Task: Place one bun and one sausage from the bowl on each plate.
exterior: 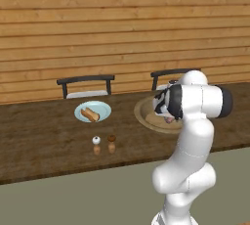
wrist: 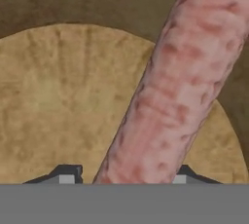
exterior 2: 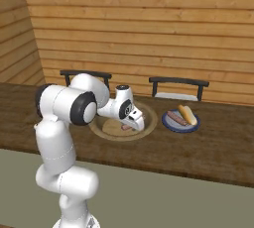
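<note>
Down in the bowl [exterior 2: 149, 121], mid-tabletop [exterior 2: 218, 147], the jaws straddle the sausage [wrist: 177, 96]; whether they grip it I cannot tell. Held off-centre, it may pivot and drop.

The arm [exterior 2: 62, 138] is built of smooth, glossy white shells with rounded, bulbous segments, stacked one on another like swollen capsules. Dark grey to black bands ring its joints; one broad black collar circles the end of the thick upper segment [exterior: 202, 101]. The hand [exterior 2: 130, 114] is white with black patches and markings on its side. In the hand view, the gripper [wrist: 123, 177] shows two small dark fingertips [wrist: 65, 174] with pale grey square faces.
</note>
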